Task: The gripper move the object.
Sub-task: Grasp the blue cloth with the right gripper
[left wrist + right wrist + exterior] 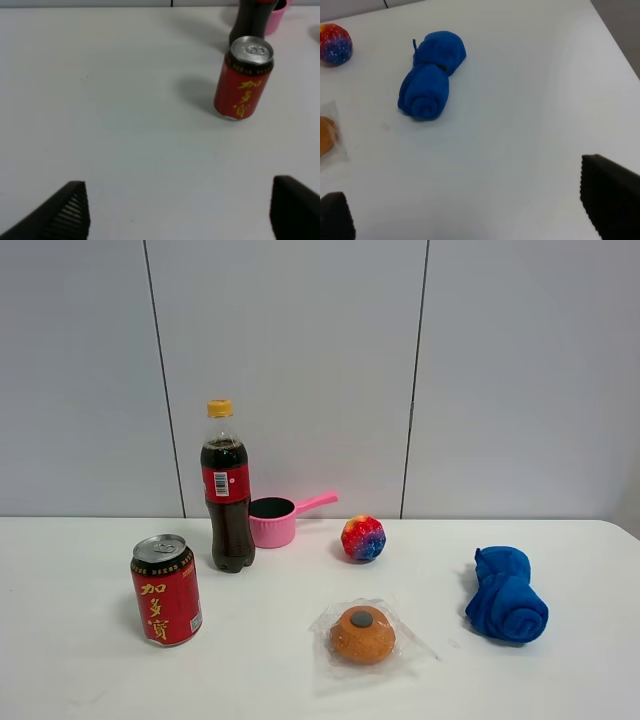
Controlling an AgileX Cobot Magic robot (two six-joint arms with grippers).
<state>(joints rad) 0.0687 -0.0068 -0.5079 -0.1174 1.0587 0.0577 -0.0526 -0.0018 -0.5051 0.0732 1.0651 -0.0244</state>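
Six things stand on the white table (80, 680). At the left are a red can (166, 590), upright and near, and a cola bottle (228, 490) just beyond it to the right. A pink cup (275, 520) stands beside the bottle, with its handle pointing right. A coloured ball (363, 538) sits mid-table, a wrapped bun (362, 634) lies nearer, and a rolled blue towel (505, 595) lies at the right. The pictures do not show which one is to be moved.

The left gripper (182, 215) is spread wide and holds nothing. The can stands well ahead of it and off to its right side, clear of both fingers.

The right gripper (472, 210) is also wide and empty. The towel lies well ahead of it and toward its left, untouched, with the ball farther left.
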